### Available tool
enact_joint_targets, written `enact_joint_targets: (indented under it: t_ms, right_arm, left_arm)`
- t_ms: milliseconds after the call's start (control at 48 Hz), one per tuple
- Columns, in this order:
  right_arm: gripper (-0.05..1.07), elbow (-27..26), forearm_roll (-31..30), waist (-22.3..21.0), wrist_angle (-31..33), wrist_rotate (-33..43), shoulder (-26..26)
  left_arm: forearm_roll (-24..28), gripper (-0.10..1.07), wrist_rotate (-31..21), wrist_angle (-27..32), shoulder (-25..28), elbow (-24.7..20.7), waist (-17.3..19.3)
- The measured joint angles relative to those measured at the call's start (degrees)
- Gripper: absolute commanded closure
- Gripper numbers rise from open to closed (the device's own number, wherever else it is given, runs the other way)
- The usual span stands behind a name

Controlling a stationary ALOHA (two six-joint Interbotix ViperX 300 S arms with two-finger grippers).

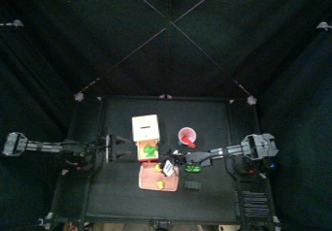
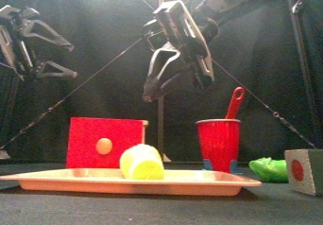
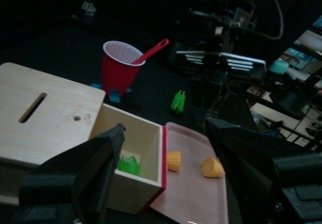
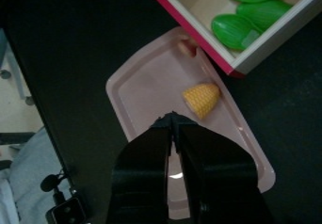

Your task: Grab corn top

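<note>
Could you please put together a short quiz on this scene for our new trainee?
1. True or false: the right gripper holds the corn.
2. Where does the corn lie? A: on the tray. B: in the cup. C: in the box.
3. What colour are the pieces inside the box?

Key:
1. False. Its jaws are shut on nothing, just short of the corn.
2. A.
3. Green.
</note>
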Motion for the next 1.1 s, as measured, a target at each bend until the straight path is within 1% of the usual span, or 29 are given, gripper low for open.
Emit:
enact_joint_targets:
  t_ms: [125,208,292,375,479,625,750,875,1000,1104]
  right_arm:
    - [0.14,-1.9,-0.5,0.7,3.0,0.0,2.0]
    - [0.05,-4.3,-0.6,0.9,6.8,0.2,3.2]
    - [0.0,-7.2,-0.5,0.9,11.0,1.1,4.9]
    - [-0.01,-10.6,-1.2,0.9,15.5,3.2,7.1]
    - [-0.01,-14.5,-4.0,1.0,19.9,6.1,10.0]
    - [-0.01,-18.5,-8.3,1.0,23.2,11.5,14.0]
    - [-0.01,-21.1,-11.3,1.0,26.4,14.2,15.9]
    - [-0.01,-23.2,-12.5,0.9,29.1,14.9,18.3]
    - [-0.01,-25.1,-12.6,1.1,29.9,14.8,20.8]
    - [-0.01,-25.8,-12.7,1.1,30.7,14.7,21.6]
  left_arm:
    - [0.0,-0.02,0.0,0.0,0.0,0.4,0.0]
    - [0.0,-0.02,0.1,0.0,0.1,0.5,0.0]
    - [0.1,-0.02,0.1,0.0,0.1,0.5,0.0]
    - [0.0,-0.02,0.0,0.0,0.1,0.5,0.0]
    - [0.1,-0.02,0.0,0.1,0.1,0.6,0.0]
    - [0.0,-0.02,0.0,0.2,0.1,0.9,0.0]
    - [0.1,-0.02,0.0,0.2,0.0,0.9,0.0]
    - [0.0,-0.02,0.0,0.2,0.0,0.9,0.0]
    - [0.1,-0.02,0.0,0.2,0.0,0.9,0.0]
    - [0.0,-0.02,0.0,0.2,0.0,1.1,0.0]
